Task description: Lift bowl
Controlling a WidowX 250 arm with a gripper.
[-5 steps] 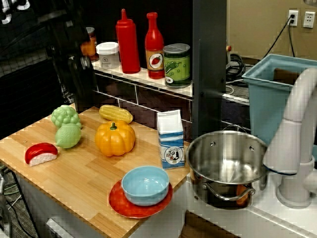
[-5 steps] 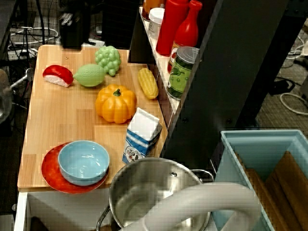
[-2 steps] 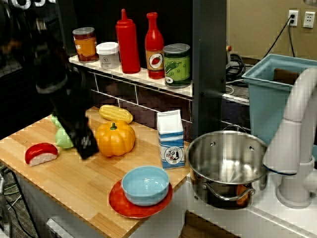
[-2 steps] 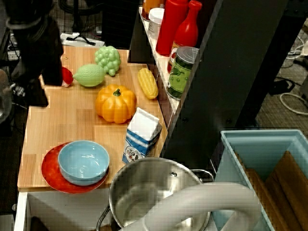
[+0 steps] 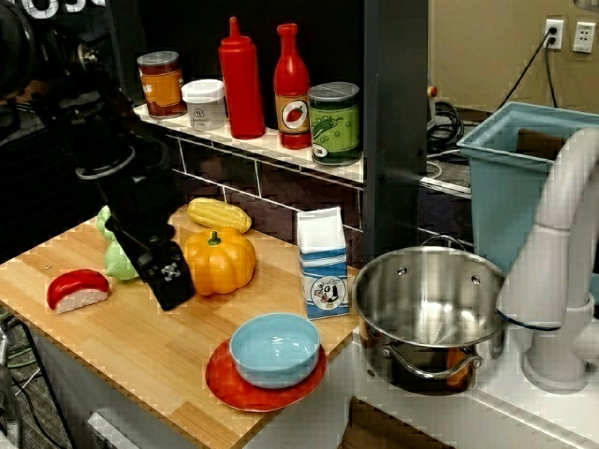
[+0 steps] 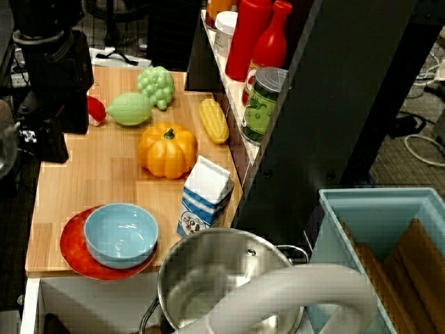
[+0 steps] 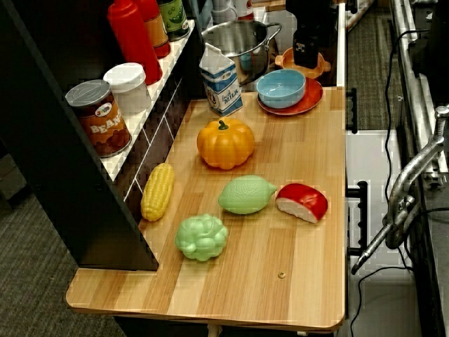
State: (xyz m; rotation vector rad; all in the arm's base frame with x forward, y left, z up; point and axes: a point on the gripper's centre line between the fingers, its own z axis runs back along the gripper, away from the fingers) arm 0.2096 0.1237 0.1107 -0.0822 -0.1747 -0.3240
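Note:
The light-blue bowl point(image 5: 274, 348) point(image 6: 120, 233) point(image 7: 280, 88) stands upright and empty on a flat red-orange plate point(image 5: 225, 383) near the wooden table's front right corner. My black gripper point(image 5: 171, 290) point(image 6: 52, 149) point(image 7: 309, 60) hangs above the table to the left of the bowl, in front of the orange pumpkin point(image 5: 217, 262), well apart from the bowl. It points down at the wood. Its fingers merge into one dark block in every view, so whether it is open or shut does not show. Nothing appears held.
A milk carton point(image 5: 323, 262) stands just behind the bowl and a large steel pot point(image 5: 426, 299) sits to its right, off the table's end. A red-and-white toy point(image 5: 77, 288), green fruit point(image 7: 245, 194), grapes point(image 7: 201, 237) and corn point(image 5: 219, 214) lie left. Bottles and cans line the back shelf point(image 5: 281, 150).
The arm has come in from the back left and dropped toward the table, and over the last moment it has shifted slightly right, toward the bowl. The bowl and other objects have not moved.

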